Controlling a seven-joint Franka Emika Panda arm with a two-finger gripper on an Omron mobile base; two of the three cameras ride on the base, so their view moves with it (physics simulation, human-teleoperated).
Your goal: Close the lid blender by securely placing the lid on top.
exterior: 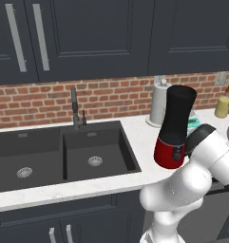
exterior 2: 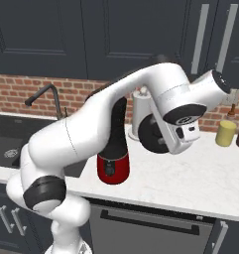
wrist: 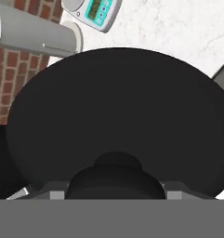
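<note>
1. Dark cabinet doors (exterior: pixel 87 33) fill the top of both base views, with a red brick wall (exterior: pixel 40 102) under them and a pale marble counter (exterior 2: pixel 200 178) running below.
2. Sunk into the counter at the left of the left base view is a black double sink (exterior: pixel 63 154) with a dark tap (exterior: pixel 75 109) behind it.
3. Standing on the counter right of the sink, the blender (exterior: pixel 175 126) has a tall matte black jar on a glossy red rounded base; the right base view shows a small button on the red base, and the arm crosses in front of the jar there.
4. Just behind the blender stands a white paper-towel roll (exterior: pixel 158 102).
5. Seen from the hand view, the lid (wrist: pixel 118 116) is a broad flat black disc with a raised knob at its lower middle, and the gripper (wrist: pixel 115 188) is clamped on that knob.
6. That view shows a small kitchen scale (wrist: pixel 92 11) at its top, lying on the marble.
7. Right of the blender the counter lies open as far as a yellow jar (exterior 2: pixel 225 133) near the right edge.
</note>
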